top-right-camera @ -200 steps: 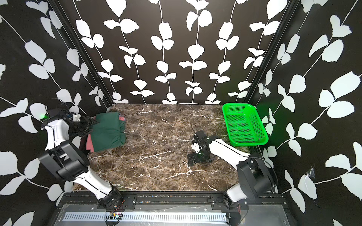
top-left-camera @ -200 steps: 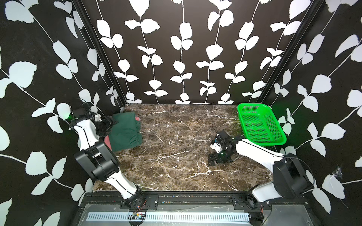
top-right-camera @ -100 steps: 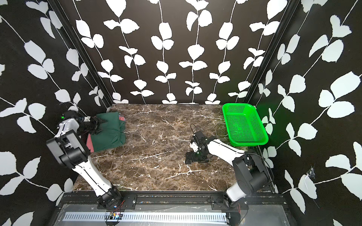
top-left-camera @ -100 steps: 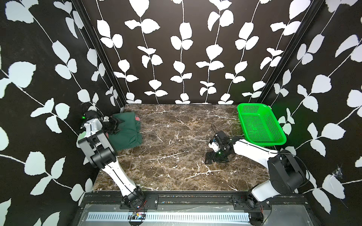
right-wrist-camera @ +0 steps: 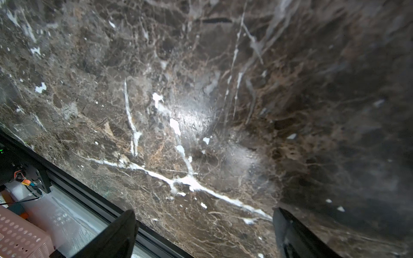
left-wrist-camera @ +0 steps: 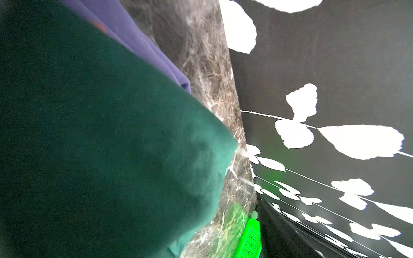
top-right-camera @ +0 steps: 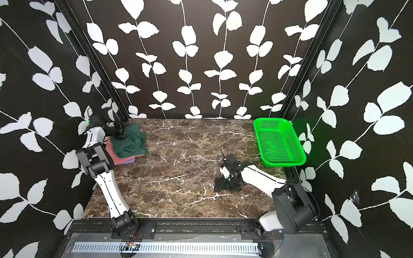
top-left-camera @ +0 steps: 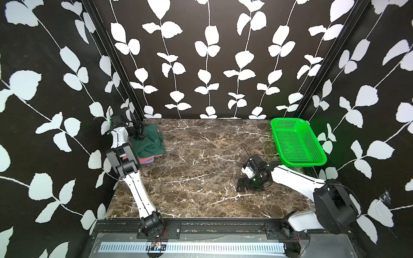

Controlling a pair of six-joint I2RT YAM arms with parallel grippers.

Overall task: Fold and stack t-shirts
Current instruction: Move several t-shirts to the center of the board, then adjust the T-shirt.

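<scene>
I'd driven left fingers onto the stack, grip unreadable, and the green tee bunched up, so refold looked due; right fingers splayed empty

I see evenly lit, edge-bowed top views; the dark green t-shirt blurs, glare whitens the marble tabletop.

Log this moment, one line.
dark forest-green cloth t-shirt: atop salmon-pink t-shirt | left gripper: at it, opening unclear | right gripper: open, empty, above marble tabletop
</scene>
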